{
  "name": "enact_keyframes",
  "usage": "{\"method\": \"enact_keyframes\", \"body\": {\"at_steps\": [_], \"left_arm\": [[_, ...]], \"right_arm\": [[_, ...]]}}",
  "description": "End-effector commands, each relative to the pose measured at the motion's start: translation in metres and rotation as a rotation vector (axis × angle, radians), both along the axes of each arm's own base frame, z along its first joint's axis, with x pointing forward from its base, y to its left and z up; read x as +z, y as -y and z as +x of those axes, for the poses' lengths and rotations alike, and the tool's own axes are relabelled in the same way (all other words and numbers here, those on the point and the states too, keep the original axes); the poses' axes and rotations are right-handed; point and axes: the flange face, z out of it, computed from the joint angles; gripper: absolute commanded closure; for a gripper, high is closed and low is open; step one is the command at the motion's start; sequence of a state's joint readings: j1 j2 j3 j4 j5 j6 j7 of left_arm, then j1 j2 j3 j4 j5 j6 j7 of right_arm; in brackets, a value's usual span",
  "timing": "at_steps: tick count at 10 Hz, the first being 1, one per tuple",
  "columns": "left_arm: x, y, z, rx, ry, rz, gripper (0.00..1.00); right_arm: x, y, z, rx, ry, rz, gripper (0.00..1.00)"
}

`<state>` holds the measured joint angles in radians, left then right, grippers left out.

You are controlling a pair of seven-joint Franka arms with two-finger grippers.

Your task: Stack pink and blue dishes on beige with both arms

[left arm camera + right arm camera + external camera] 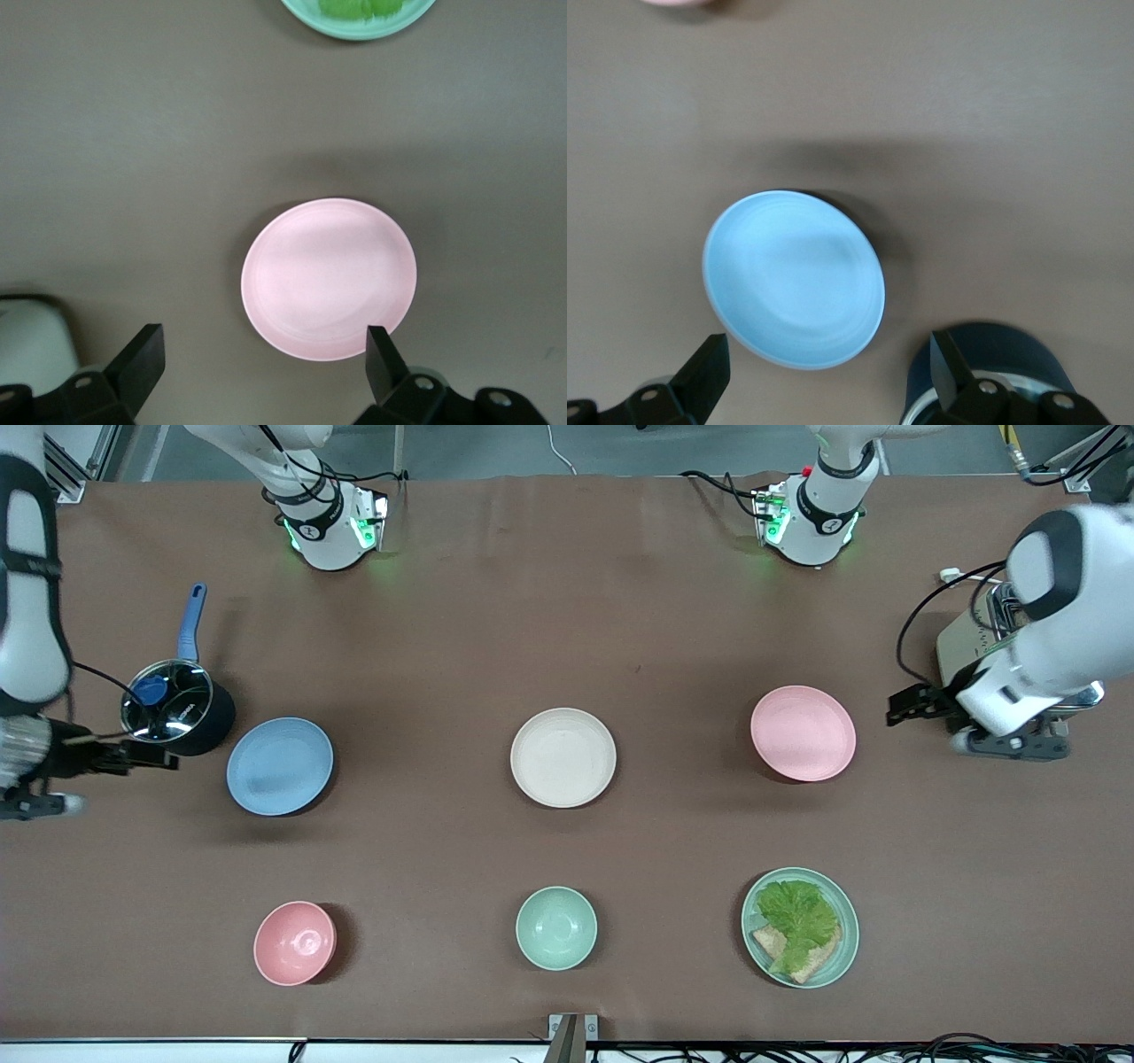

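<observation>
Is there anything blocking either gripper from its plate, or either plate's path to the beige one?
Nothing visible. The open left gripper hangs beside the pink plate, the open right gripper beside the blue plate. Bare table separates both plates from the beige plate.

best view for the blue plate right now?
Right wrist view: the blue plate sits large between the open right gripper fingers, rim fully visible. The front view shows it whole but small, beside the saucepan. The left wrist view misses it entirely.

Pale pink plate (803, 732), light blue plate (279, 766), cream-beige plate (563, 757), all on brown table (567, 602)
</observation>
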<state>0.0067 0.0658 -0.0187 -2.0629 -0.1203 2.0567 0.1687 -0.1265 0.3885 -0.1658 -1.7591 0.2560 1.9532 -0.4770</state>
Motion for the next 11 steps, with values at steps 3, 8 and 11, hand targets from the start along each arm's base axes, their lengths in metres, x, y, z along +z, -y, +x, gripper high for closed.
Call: {"method": "enact_keyframes", "body": {"at_steps": [3,8,11], "left_arm": [[-0.142,-0.011,-0.013,-0.084,-0.059,-0.092,0.00],[-0.222,-0.026,-0.021,-0.079,-0.118,-0.083,0.35],[-0.221,-0.028,-0.020,-0.082,-0.116,-0.085,0.85]], "right_arm": [[-0.093,0.011,-0.033,0.101,0.065,0.113,0.05],[-0.144,0.007,-0.055,0.067,0.057,0.104,0.23],[-0.160,-0.003,-0.061,0.026,0.035,0.145,0.62]]}}
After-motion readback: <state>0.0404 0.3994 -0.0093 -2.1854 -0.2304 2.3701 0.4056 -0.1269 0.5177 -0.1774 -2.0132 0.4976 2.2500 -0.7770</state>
